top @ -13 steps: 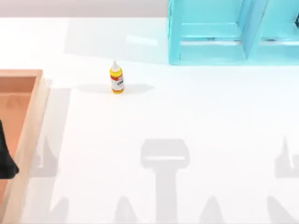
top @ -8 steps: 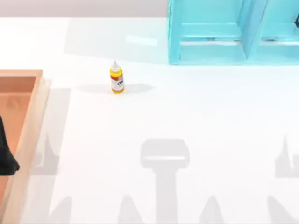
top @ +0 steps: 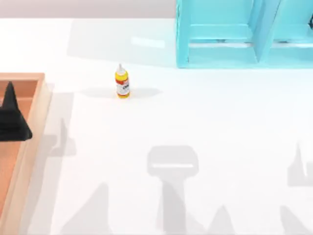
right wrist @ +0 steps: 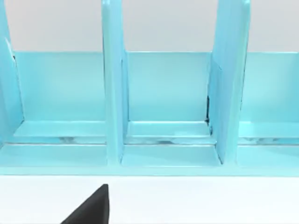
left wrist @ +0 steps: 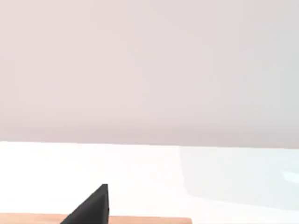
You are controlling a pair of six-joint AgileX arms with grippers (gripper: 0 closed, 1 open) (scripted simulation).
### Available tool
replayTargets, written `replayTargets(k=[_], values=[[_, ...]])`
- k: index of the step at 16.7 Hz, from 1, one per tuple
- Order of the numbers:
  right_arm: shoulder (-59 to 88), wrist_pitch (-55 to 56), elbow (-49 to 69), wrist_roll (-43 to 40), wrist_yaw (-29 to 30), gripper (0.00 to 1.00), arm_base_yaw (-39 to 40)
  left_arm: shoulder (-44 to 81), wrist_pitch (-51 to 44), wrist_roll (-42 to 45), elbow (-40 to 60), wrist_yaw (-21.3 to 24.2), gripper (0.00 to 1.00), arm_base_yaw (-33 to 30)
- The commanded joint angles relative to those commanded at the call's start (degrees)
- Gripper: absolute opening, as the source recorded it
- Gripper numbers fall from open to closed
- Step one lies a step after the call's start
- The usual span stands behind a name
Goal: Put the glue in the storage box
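Observation:
The glue [top: 122, 82], a small yellow bottle with a white nozzle cap and a red-and-white label, stands upright on the white table, left of centre. The storage box [top: 35, 122], shallow and orange-brown with pale rims, lies at the table's left edge. My left gripper [top: 11, 116] is a dark pointed shape over the box's inside, well left of the glue and apart from it. The left wrist view shows a black tip of that gripper [left wrist: 91, 209] above the box's rim [left wrist: 149, 220]. A black tip of my right gripper [right wrist: 91, 209] faces the cyan shelf [right wrist: 163, 107].
A cyan-blue shelf unit [top: 244, 34] with upright dividers stands at the back right of the table. Grey shadows of the arms fall on the white tabletop near its front edge. Open table lies between the glue and the box.
My left gripper has moved toward the far side of the table above the storage box and slightly right. The glue stands where it was.

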Motion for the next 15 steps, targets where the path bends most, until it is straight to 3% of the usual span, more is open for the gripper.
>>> replayTargets(k=[15], values=[[0.0, 0.0, 0.0, 0.0, 0.0, 1.00, 0.0, 78.6, 51.3, -3.0, 21.2, -20.5, 1.00, -22.2]])
